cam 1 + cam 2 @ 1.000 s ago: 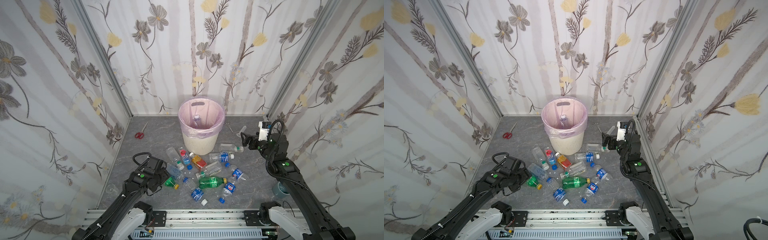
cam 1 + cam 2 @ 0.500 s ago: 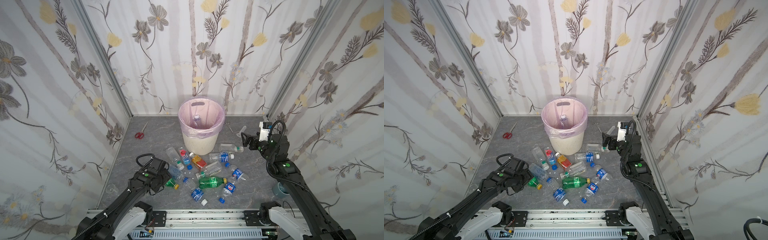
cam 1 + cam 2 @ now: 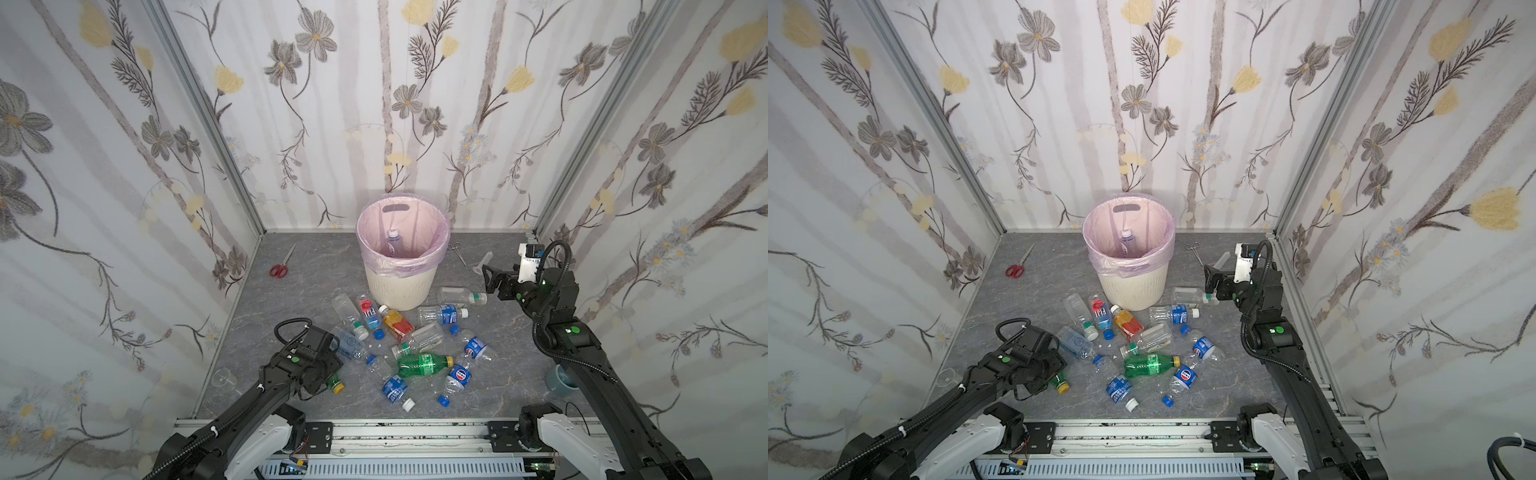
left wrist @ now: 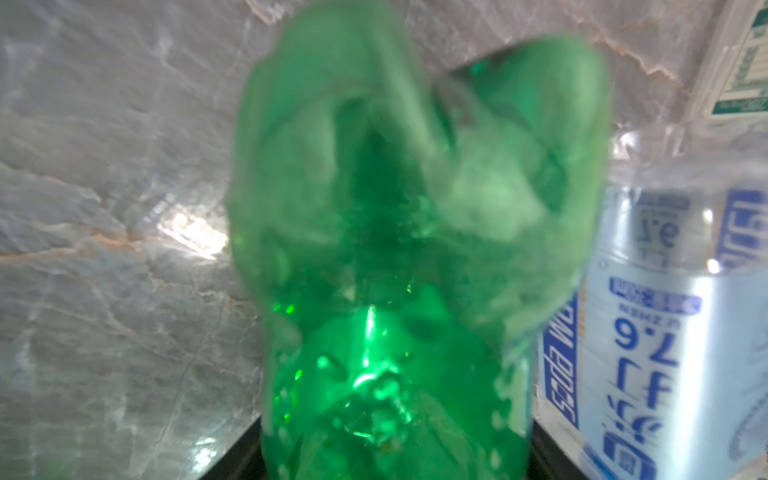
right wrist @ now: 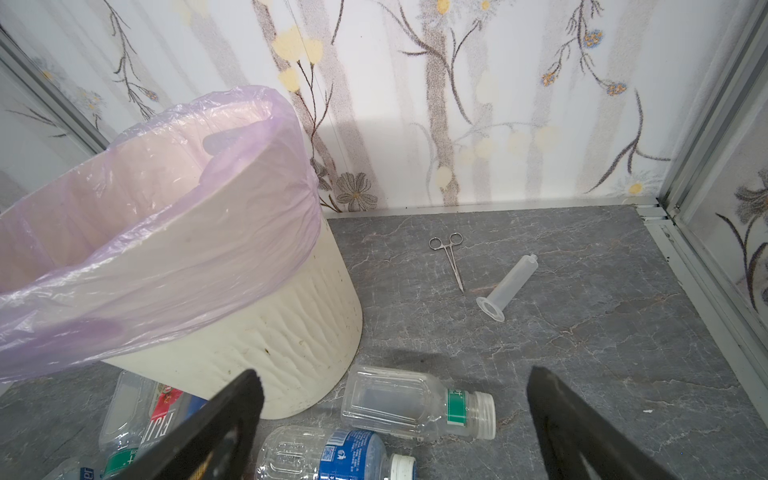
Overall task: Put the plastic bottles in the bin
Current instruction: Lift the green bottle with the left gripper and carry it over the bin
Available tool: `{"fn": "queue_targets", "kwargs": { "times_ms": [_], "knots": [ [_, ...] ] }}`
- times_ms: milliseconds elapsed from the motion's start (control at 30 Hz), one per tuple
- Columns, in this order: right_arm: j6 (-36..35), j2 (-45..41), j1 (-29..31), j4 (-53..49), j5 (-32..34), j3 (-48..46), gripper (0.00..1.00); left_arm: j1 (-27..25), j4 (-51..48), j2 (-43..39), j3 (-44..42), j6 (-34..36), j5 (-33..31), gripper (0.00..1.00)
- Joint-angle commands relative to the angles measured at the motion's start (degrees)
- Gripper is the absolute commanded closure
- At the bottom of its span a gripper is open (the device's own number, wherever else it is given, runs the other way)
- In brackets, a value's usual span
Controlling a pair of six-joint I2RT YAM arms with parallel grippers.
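Observation:
Several plastic bottles lie scattered in front of the bin (image 3: 399,286) in both top views, among them a large green one (image 3: 422,365), an orange one (image 3: 397,324) and a blue-labelled one (image 5: 332,457). One clear bottle (image 3: 393,243) stands inside the pink-lined bin (image 3: 1133,286). At the heap's near left, my left gripper (image 3: 322,374) is shut on a small green bottle with a yellow cap (image 3: 1059,380). That green bottle (image 4: 395,249) fills the left wrist view between the jaws. My right gripper (image 5: 395,386) hangs open over a clear bottle with a green band (image 5: 415,403), right of the bin (image 5: 270,332).
Red scissors (image 3: 282,266) lie at the far left. Steel forceps (image 5: 449,257) and a clear flared tube (image 5: 507,286) lie behind the right gripper. A wine glass (image 3: 224,378) sits near left, a blue-grey cup (image 3: 561,380) near right. Floral walls enclose three sides.
My left gripper has slid toward the heap over the small green bottle, and its jaws have narrowed around it. The right arm has hardly moved.

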Motion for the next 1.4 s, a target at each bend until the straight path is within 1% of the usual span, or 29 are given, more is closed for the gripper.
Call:
{"fn": "queue_targets", "kwargs": {
  "times_ms": [0,233,433,633,867,1033,1167,1367],
  "knots": [
    [0.1,0.2,0.0,2.5,-1.0,-0.1,0.0,-0.7,1.1,1.6,-0.3,-0.7,-1.6,0.3],
    [0.0,-0.1,-0.2,2.6,-1.0,-0.2,0.0,-0.8,1.4,2.3,0.5,0.4,-2.3,0.37],
    [0.1,0.1,-0.3,3.3,-1.4,-0.3,0.0,-0.9,1.2,0.4,0.8,-0.1,-2.3,0.47],
    [0.3,0.0,-0.5,3.4,-1.7,-0.5,0.0,-0.9,-0.9,-0.7,3.7,0.9,-2.8,0.5],
    [0.3,-0.2,-0.8,3.7,-2.0,-0.7,0.0,-0.9,-11.8,-1.5,13.6,4.3,-10.5,0.51],
    [0.4,0.0,-0.9,3.9,-2.4,-0.7,0.0,-0.8,-14.8,1.3,21.0,7.8,-13.1,0.51],
    [0.4,0.0,-1.0,3.8,-2.3,-0.8,0.0,-0.8,-16.5,4.9,28.5,13.7,-15.2,0.51],
    [0.4,0.6,-1.0,3.6,-1.2,-0.9,0.0,-0.7,-16.8,9.5,40.1,22.9,-14.6,0.5]
  ]
}}
